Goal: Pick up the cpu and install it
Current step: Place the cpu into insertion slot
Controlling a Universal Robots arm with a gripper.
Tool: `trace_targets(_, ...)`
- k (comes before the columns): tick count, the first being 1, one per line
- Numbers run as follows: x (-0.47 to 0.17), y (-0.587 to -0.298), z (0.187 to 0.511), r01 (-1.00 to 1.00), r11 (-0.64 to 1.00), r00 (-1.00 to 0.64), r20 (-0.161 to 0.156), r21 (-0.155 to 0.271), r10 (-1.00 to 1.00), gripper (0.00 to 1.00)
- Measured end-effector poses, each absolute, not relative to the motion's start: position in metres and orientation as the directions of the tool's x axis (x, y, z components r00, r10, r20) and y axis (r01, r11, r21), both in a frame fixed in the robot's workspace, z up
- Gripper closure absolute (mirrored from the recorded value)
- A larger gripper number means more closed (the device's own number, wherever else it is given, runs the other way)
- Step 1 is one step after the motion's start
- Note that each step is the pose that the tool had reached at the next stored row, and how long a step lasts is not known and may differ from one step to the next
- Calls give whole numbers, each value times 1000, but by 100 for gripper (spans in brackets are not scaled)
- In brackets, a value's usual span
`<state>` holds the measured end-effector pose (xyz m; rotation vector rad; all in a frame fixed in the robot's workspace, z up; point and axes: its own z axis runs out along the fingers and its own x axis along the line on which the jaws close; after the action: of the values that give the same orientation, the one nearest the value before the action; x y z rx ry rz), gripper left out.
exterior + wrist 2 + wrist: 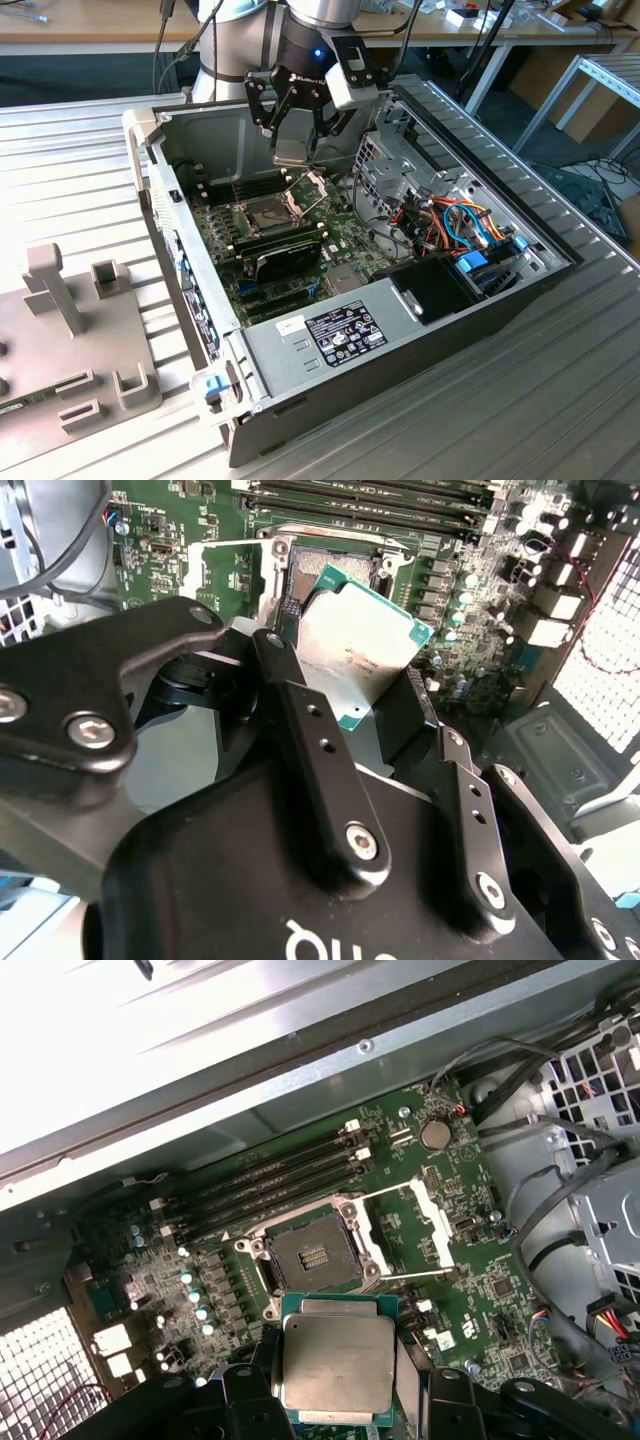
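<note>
The gripper (355, 695) is clamped on the cpu (337, 1365), fingers against two opposite edges. The cpu hangs just above the open socket (313, 1251), not touching it.

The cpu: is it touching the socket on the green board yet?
Apart. In the exterior view the cpu hangs in the gripper, clear air between it and the empty socket below.

You have the cpu (293, 150), a small flat square chip with a dull silver-grey metal top and a thin green edge, clamped in the black gripper (297, 142). It hangs raised clear of the open socket (265, 213), apart from it. Both wrist views show its metal face (365, 650) (335, 1365).
</note>
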<state>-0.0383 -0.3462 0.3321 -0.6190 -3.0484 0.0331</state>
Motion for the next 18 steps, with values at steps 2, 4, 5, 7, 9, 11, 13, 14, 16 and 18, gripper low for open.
trace_targets(2,-38,-346,332,409,912,-912,26,-27,409,45)
trace_targets(4,-38,-346,332,430,902,-902,26,-27,431,45)
trace_targets(5,-38,-346,332,455,890,-890,26,-27,456,45)
trace_targets(7,-38,-346,332,481,876,-876,26,-27,482,45)
trace_targets(9,-38,-346,331,530,847,-847,26,-27,531,45)
trace_targets(11,-38,-346,331,536,844,-844,26,-27,536,45)
trace_targets(13,-38,-346,331,536,844,-843,26,-27,537,45)
trace_targets(14,-38,-346,331,536,844,-843,26,-27,537,45)
trace_targets(16,-38,-346,331,543,839,-839,26,-27,544,45)
trace_targets(18,-38,-346,331,567,823,-823,26,-27,567,45)
